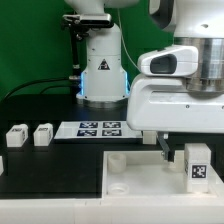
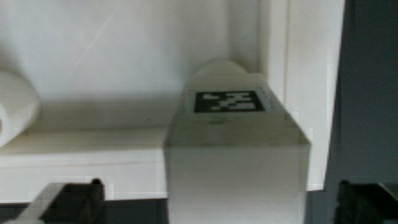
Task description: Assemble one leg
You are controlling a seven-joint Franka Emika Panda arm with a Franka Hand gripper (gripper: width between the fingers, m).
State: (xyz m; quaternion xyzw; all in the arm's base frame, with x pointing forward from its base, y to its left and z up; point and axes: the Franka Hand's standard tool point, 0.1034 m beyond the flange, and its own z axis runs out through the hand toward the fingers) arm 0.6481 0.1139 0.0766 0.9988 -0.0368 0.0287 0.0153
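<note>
So, largest first:

Arm: your Panda arm fills the exterior view's right, bent low over the front of the table.

Tabletop part: the big flat white square part (image 1: 135, 172) lies at the front, its near corner under the arm.

Marker board: the marker board (image 1: 97, 128) lies flat behind that part, near the arm's base, carrying only tags.

Gripper: the gripper (image 1: 168, 150) is around the leg at the flat part's near right corner. In the wrist view you see two dark fingertips (image 2: 68, 203) set wide apart, with the leg's top between the pads, so read the hand as wide and not yet gripping.

Leg in play: the leg (image 1: 196, 165) stands upright under the gripper on the exterior view's right, tag facing the camera; in the wrist view its top is already between the open pads, not yet gripped.

Spare legs: two more (image 1: 16, 136) (image 1: 43, 133) sit close together on the exterior view's left, on the black table.

Progress: partway, by my judgement. One leg looks seated in a corner hole. You have the grasp and the screwing-in left.
</note>
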